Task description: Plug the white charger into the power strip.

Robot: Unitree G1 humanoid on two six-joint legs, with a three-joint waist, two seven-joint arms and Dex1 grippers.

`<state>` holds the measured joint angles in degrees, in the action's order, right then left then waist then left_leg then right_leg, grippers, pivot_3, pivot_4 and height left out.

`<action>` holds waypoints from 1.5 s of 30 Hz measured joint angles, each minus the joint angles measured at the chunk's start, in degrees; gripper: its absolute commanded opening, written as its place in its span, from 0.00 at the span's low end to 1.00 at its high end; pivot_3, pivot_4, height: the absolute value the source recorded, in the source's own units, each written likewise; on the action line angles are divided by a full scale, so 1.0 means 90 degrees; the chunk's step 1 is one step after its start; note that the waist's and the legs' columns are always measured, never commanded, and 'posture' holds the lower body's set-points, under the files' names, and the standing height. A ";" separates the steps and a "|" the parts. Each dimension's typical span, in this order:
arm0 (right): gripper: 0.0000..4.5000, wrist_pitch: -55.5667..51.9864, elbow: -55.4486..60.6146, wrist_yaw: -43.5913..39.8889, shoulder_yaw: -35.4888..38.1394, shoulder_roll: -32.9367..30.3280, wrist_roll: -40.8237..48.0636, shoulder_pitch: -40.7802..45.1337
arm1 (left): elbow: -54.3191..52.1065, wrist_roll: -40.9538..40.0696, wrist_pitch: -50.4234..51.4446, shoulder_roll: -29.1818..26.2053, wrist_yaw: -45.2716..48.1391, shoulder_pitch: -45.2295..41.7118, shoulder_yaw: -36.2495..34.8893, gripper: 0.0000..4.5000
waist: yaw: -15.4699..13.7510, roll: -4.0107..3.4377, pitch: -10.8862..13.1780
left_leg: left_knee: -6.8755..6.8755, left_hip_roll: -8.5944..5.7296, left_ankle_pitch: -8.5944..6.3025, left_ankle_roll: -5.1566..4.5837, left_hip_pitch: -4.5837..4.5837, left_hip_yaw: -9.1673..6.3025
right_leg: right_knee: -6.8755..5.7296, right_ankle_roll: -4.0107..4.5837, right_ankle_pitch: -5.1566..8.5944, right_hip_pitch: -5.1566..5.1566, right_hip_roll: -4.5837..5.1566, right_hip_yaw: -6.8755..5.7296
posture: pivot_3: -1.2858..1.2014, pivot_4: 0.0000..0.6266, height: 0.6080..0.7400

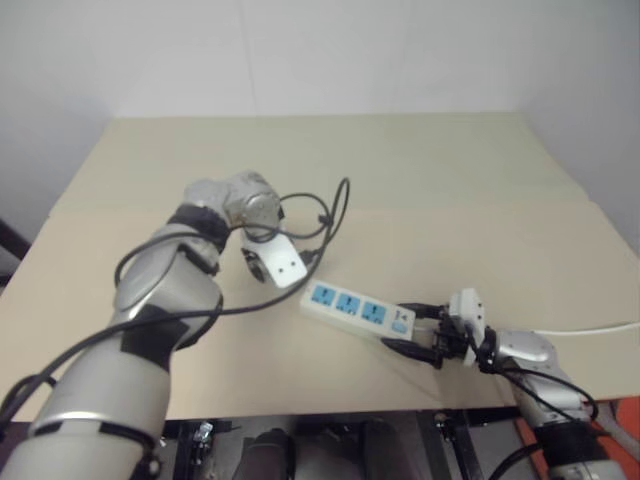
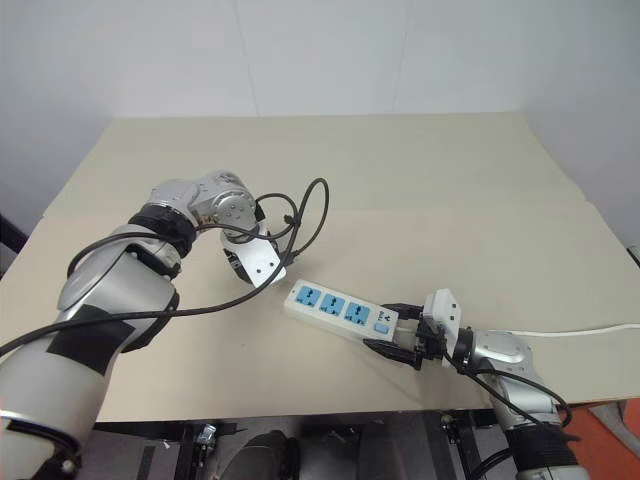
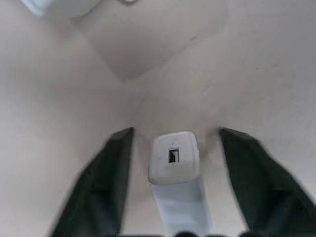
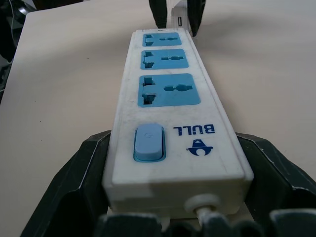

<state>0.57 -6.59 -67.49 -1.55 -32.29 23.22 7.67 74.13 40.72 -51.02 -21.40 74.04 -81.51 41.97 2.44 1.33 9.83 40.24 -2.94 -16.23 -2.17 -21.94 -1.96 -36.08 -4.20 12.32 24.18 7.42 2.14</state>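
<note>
Right gripper (image 2: pixel 392 328) sits near the table's (image 2: pixel 400 200) front edge, fingers (image 4: pixel 64 192) clamped on the cord end of the power strip (image 2: pixel 340 309), which lies flat and angles away toward the left. Just past its far end, the left gripper (image 3: pixel 173 148) points down, fingers (image 3: pixel 111 177) spread either side of the white charger (image 3: pixel 174 157) on the tabletop, gaps visible, not pinching.

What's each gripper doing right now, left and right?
Left gripper: fingers astride the white charger, gaps on both sides, not yet gripping it.
Right gripper: fingers clamped on the cord end of the power strip.
</note>
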 measured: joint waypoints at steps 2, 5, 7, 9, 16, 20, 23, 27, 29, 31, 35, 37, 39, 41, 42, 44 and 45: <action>0.76 0.0000 0.0000 0.0005 -0.0004 0.0000 -0.0001 0.0000 | 0.0000 0.0084 0.0023 0.0000 -0.0101 -0.0001 0.0042 0.32 | 0.0000 0.0001 -0.0001 | 0.0000 0.0000 0.0000 0.0000 0.0002 0.0000 | 0.0000 0.0000 0.0000 -0.0001 0.0000 0.0000 | 0.52 0.24 1.00; 0.76 0.0000 -0.0001 0.0022 -0.0019 0.0001 -0.0004 -0.0002 | 0.0000 0.0215 0.0098 0.0001 -0.0238 -0.0002 0.0073 0.23 | -0.0006 0.0002 -0.0003 | 0.0002 0.0000 0.0000 0.0000 0.0009 0.0000 | 0.0002 0.0000 0.0000 -0.0006 0.0000 0.0001 | 0.52 0.24 1.00; 0.76 0.0000 -0.0001 0.0032 -0.0019 0.0001 -0.0005 -0.0004 | 0.0000 0.0229 0.0120 0.0002 -0.0285 -0.0002 0.0073 0.23 | -0.0010 0.0002 -0.0003 | 0.0004 0.0000 0.0000 0.0000 0.0009 0.0000 | -0.0001 0.0000 0.0000 -0.0006 0.0000 0.0002 | 0.52 0.24 1.00; 0.76 0.0001 -0.0001 0.0035 -0.0018 0.0001 -0.0008 -0.0005 | 0.0001 0.0226 0.0130 0.0005 -0.0291 -0.0002 0.0065 0.23 | -0.0013 0.0003 -0.0003 | 0.0005 0.0000 0.0000 0.0000 0.0009 0.0000 | -0.0001 0.0000 0.0000 -0.0006 0.0000 0.0002 | 0.52 0.24 1.00; 0.76 0.0021 -0.0001 0.0023 -0.0020 0.0000 -0.0008 -0.0006 | 0.0003 -0.0356 0.0138 0.0041 0.0080 -0.0021 -0.0440 0.23 | -0.0007 0.0004 -0.0003 | 0.0005 0.0001 0.0000 0.0000 0.0004 0.0000 | 0.0000 0.0000 0.0000 -0.0002 0.0000 0.0001 | 0.52 0.24 1.00; 0.76 0.0031 -0.0011 0.0013 -0.0024 -0.0001 -0.0011 0.0005 | -0.0086 -0.1742 0.0361 0.0036 0.1255 -0.0200 -0.1532 0.23 | 0.0001 0.0005 -0.0003 | 0.0008 0.0001 0.0000 0.0000 0.0001 0.0000 | -0.0002 0.0000 0.0000 0.0001 0.0000 0.0000 | 0.52 0.24 1.00; 0.76 0.0033 -0.0030 0.0010 -0.0042 -0.0001 -0.0015 0.0028 | -0.0283 -0.3053 0.0809 0.0002 0.1902 -0.0240 -0.2034 0.23 | 0.0009 0.0004 -0.0003 | 0.0008 0.0003 0.0000 -0.0001 0.0005 -0.0001 | -0.0004 0.0000 0.0000 -0.0001 0.0000 0.0001 | 0.52 0.24 1.00; 0.76 0.0033 -0.0043 0.0009 -0.0059 -0.0001 -0.0030 0.0050 | -0.1124 -0.5046 0.2186 -0.0214 0.2023 0.0183 -0.2141 0.23 | 0.0016 0.0001 -0.0005 | 0.0010 0.0003 -0.0001 -0.0001 0.0011 -0.0005 | -0.0012 0.0000 0.0000 -0.0003 0.0000 0.0004 | 0.52 0.24 1.00; 0.76 0.0033 -0.0042 0.0008 -0.0062 -0.0001 -0.0034 0.0052 | -0.1824 -0.6088 0.3363 -0.0306 0.2025 0.0684 -0.2180 0.23 | 0.0024 -0.0003 -0.0008 | 0.0010 0.0004 -0.0001 -0.0001 0.0013 -0.0008 | -0.0023 0.0000 0.0000 -0.0003 0.0000 0.0006 | 0.52 0.24 1.00; 0.76 0.0032 -0.0037 0.0006 -0.0057 -0.0001 -0.0033 0.0049 | -0.2357 -0.6880 0.4558 -0.0337 0.2027 0.1130 -0.2232 0.23 | 0.0023 -0.0002 -0.0007 | 0.0015 0.0003 -0.0001 -0.0001 0.0008 -0.0013 | -0.0023 0.0000 0.0000 -0.0001 -0.0002 0.0003 | 0.52 0.24 1.00; 0.76 0.0032 -0.0028 0.0004 -0.0054 -0.0001 -0.0033 0.0039 | -0.3294 -0.7807 0.6113 -0.0389 0.2031 0.1767 -0.2348 0.23 | 0.0023 -0.0003 -0.0008 | 0.0016 0.0002 -0.0001 -0.0001 0.0010 -0.0014 | -0.0026 0.0000 0.0000 -0.0002 -0.0002 0.0003 | 0.52 0.24 1.00; 0.76 0.0030 -0.0034 0.0004 -0.0056 -0.0001 -0.0036 0.0045 | -0.3593 -0.8157 0.6796 -0.0321 0.2032 0.2034 -0.2545 0.23 | 0.0020 -0.0003 -0.0008 | 0.0016 0.0002 -0.0001 -0.0001 0.0012 -0.0014 | -0.0015 0.0000 0.0000 -0.0002 -0.0002 0.0004 | 0.52 0.24 1.00; 0.76 0.0030 -0.0087 -0.0021 -0.0063 -0.0001 -0.0043 0.0086 | -0.3643 -0.8375 0.7497 -0.0099 0.2022 0.2243 -0.2911 0.23 | 0.0015 -0.0002 -0.0008 | 0.0018 0.0000 0.0000 0.0000 0.0015 -0.0014 | -0.0012 0.0001 0.0000 -0.0006 -0.0002 0.0003 | 0.52 0.24 1.00; 0.76 0.0031 -0.0170 -0.0080 -0.0087 0.0000 -0.0053 0.0160 | -0.3650 -0.8486 0.7900 0.0121 0.1956 0.2387 -0.3218 0.23 | 0.0020 -0.0001 -0.0009 | 0.0018 0.0001 0.0000 0.0000 0.0025 -0.0011 | -0.0012 0.0001 0.0000 -0.0014 -0.0002 0.0005 | 0.52 0.24 1.00; 0.76 0.0032 -0.0214 -0.0111 -0.0104 0.0000 -0.0059 0.0206 | -0.3664 -0.8510 0.8030 0.0221 0.1923 0.2456 -0.3321 0.23 | 0.0024 0.0000 -0.0010 | 0.0018 0.0001 0.0000 0.0001 0.0028 -0.0010 | -0.0012 0.0002 -0.0001 -0.0015 -0.0002 0.0005 | 0.52 0.24 1.00; 0.76 0.0035 -0.0262 -0.0135 -0.0136 0.0001 -0.0067 0.0260 | -0.3757 -0.8511 0.8172 0.0364 0.1893 0.2606 -0.3448 0.23 | 0.0030 0.0000 -0.0011 | 0.0017 0.0003 0.0001 0.0001 0.0032 -0.0008 | -0.0014 0.0003 -0.0001 -0.0015 -0.0003 0.0007 | 0.52 0.24 1.00; 0.76 0.0040 -0.0288 -0.0149 -0.0144 0.0003 -0.0067 0.0276 | -0.3848 -0.8495 0.8168 0.0439 0.1893 0.2718 -0.3471 0.23 | 0.0031 0.0000 -0.0013 | 0.0016 0.0004 0.0001 0.0002 0.0034 -0.0008 | -0.0013 0.0003 -0.0002 -0.0017 -0.0004 0.0008 | 0.52 0.24 1.00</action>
<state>0.94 -9.18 -68.83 -2.84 -32.27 22.61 10.16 39.49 -35.74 22.49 -17.45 91.08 -57.04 10.72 2.72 1.33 9.70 40.38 -2.90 -16.22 -2.15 -21.63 -2.03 -36.20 -4.16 12.30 24.03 7.38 2.22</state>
